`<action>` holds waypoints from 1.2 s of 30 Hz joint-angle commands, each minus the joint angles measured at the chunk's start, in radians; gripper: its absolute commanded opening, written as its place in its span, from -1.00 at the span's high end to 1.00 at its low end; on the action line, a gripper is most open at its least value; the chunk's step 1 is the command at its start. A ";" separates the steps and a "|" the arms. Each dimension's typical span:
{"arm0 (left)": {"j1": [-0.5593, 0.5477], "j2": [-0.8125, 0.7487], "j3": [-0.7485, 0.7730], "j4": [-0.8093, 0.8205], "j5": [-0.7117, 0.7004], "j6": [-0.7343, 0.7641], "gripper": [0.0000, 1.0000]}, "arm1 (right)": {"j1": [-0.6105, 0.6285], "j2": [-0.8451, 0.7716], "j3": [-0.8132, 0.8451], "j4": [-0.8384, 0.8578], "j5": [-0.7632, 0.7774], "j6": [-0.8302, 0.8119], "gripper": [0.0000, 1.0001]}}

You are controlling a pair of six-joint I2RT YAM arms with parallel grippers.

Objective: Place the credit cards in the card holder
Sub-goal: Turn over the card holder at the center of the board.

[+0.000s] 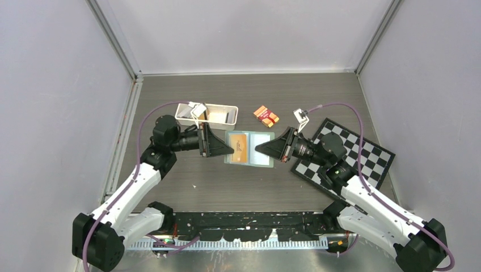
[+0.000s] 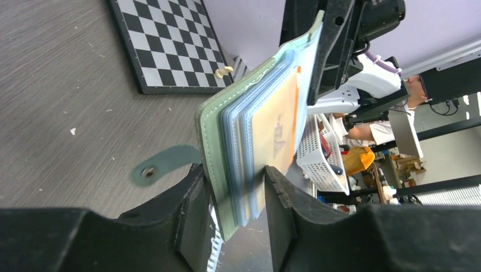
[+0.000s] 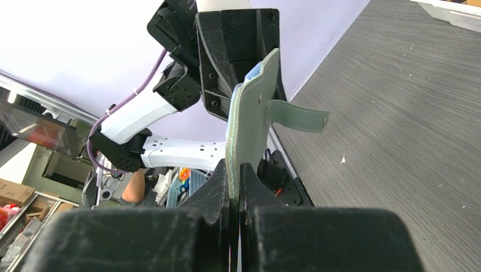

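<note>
The sage-green card holder [image 1: 252, 148] hangs open above the table between my two grippers. A gold-tan credit card [image 1: 240, 146] lies on its left half. My left gripper [image 1: 230, 150] is closing on that half. In the left wrist view the gripper [image 2: 235, 192] is closing around the green cover [image 2: 211, 130], the blue-grey pockets and the gold card [image 2: 275, 127]; the clasp tab [image 2: 164, 164] hangs left. My right gripper [image 1: 258, 149] is shut on the other cover's edge. In the right wrist view the gripper [image 3: 234, 181] pinches the cover [image 3: 249, 119], with the tab [image 3: 298, 116] sticking out right.
A long white tray [image 1: 187, 107] stands behind the left gripper with flat things inside. An orange-and-red banded packet [image 1: 266, 115] lies at the back centre. A chessboard [image 1: 363, 156] lies under the right arm and shows in the left wrist view [image 2: 164, 45].
</note>
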 commanded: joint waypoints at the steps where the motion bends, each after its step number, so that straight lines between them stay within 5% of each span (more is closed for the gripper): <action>1: 0.003 -0.018 -0.021 0.178 0.054 -0.089 0.26 | -0.004 0.022 -0.008 0.082 -0.002 0.003 0.99; 6: 0.003 -0.024 -0.032 0.180 0.053 -0.091 0.47 | -0.005 0.050 -0.036 0.065 0.020 -0.024 0.99; 13: 0.003 -0.012 -0.050 0.176 0.076 -0.088 0.89 | -0.004 0.148 -0.017 -0.218 0.149 -0.150 0.99; 19: -0.039 0.045 -0.030 0.091 0.071 -0.025 0.91 | 0.022 0.281 0.000 -0.273 0.206 -0.179 0.99; 25: -0.141 0.144 0.106 -0.403 -0.258 0.294 1.00 | 0.061 0.387 0.011 -0.263 0.285 -0.152 0.99; 36: -0.191 0.297 0.070 -0.263 -0.237 0.216 0.76 | 0.096 0.587 0.037 -0.251 0.322 -0.128 0.99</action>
